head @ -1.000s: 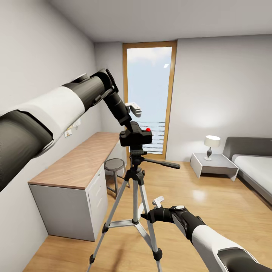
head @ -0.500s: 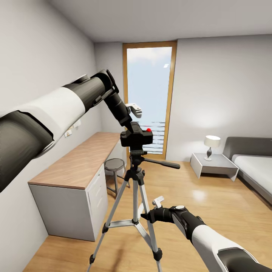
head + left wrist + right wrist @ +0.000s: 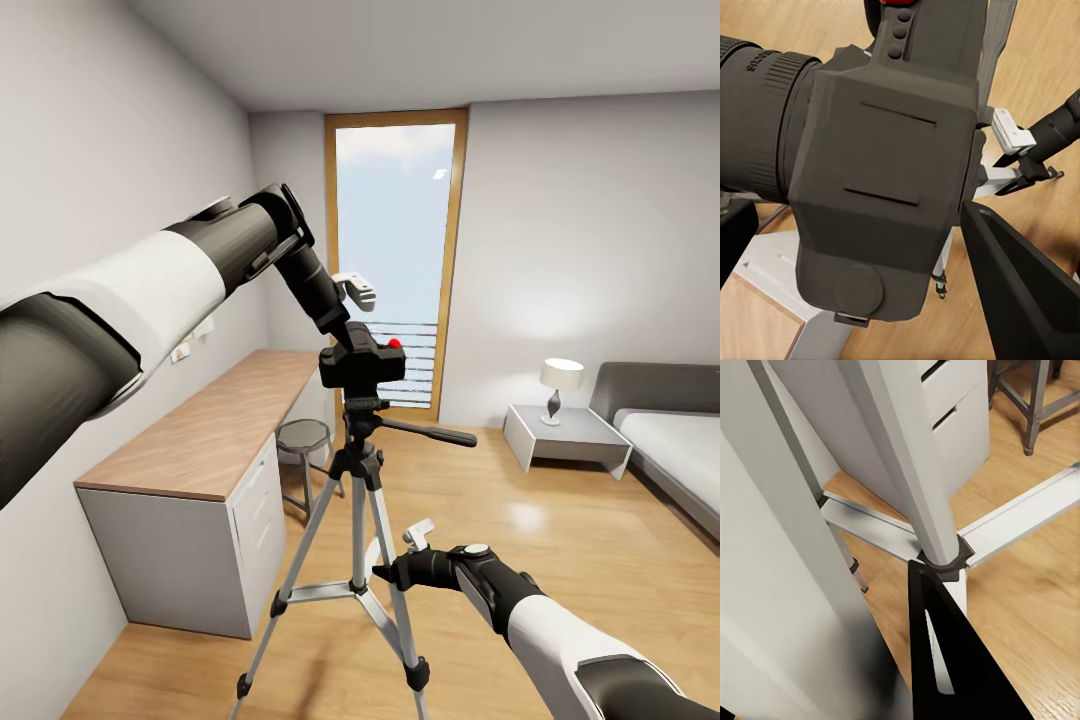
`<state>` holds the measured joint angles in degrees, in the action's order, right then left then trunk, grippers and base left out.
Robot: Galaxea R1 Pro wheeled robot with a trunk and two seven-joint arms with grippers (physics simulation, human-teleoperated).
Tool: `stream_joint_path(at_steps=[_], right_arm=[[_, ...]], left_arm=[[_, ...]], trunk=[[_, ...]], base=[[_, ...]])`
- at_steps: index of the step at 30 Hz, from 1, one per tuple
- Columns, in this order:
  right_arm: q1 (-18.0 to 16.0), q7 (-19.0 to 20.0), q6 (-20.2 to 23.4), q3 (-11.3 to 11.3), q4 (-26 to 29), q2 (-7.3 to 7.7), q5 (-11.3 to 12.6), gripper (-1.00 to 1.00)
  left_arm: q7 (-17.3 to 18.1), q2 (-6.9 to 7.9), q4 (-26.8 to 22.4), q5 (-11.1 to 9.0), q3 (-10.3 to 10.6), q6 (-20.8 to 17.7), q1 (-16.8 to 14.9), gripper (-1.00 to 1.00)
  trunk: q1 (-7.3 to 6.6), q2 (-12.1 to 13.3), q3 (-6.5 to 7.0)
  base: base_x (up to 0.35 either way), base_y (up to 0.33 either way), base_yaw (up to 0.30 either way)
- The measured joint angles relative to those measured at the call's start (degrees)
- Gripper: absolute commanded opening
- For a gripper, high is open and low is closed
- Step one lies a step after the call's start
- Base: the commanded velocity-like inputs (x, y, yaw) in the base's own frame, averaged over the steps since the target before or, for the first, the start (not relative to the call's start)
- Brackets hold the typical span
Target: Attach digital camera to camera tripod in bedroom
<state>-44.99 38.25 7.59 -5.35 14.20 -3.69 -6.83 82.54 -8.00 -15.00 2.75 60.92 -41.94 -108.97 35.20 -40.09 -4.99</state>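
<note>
Atop upright camera tripod (image 3: 362, 480), level digital camera (image 3: 362, 364)

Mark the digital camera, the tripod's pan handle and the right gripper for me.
digital camera (image 3: 361, 364): head view, on the black body below the red button.
pan handle (image 3: 430, 432): head view, midway along the black bar.
right gripper (image 3: 384, 573): head view, at its fingertips beside a tripod leg.

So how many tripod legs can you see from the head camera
3. On the camera tripod, one silver leg slants toward the desk, one comes down beside the right pincer, and a third shows partly behind it.
</note>
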Motion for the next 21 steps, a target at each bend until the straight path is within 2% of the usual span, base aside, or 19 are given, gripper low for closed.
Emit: stream_joint_path(at_steps=[10,11,21], right_arm=[[0.00,0.00,0.00,0.02,0.00,0.00,-0.01,-1.00],[0.00,0.00,0.00,0.03,0.00,0.00,-0.01,-1.00],[0.00,0.00,0.00,-0.04,-0.02,0.00,0.02,-1.00]], left_arm=[[0.00,0.01,0.12,0.00,0.02,0.00,0.00,-1.00],[0.00,-0.01,0.13,0.00,0.02,0.00,0.01,1.00],[0.00,-0.04,0.32,-0.12,0.00,0.01,0.00,1.00]], trunk=[[0.00,0.00,0.00],[0.00,0.00,0.00],[0.00,0.00,0.00]], base=[[0.000,0.000,0.000],[0.000,0.000,0.000],[0.000,0.000,0.000]])
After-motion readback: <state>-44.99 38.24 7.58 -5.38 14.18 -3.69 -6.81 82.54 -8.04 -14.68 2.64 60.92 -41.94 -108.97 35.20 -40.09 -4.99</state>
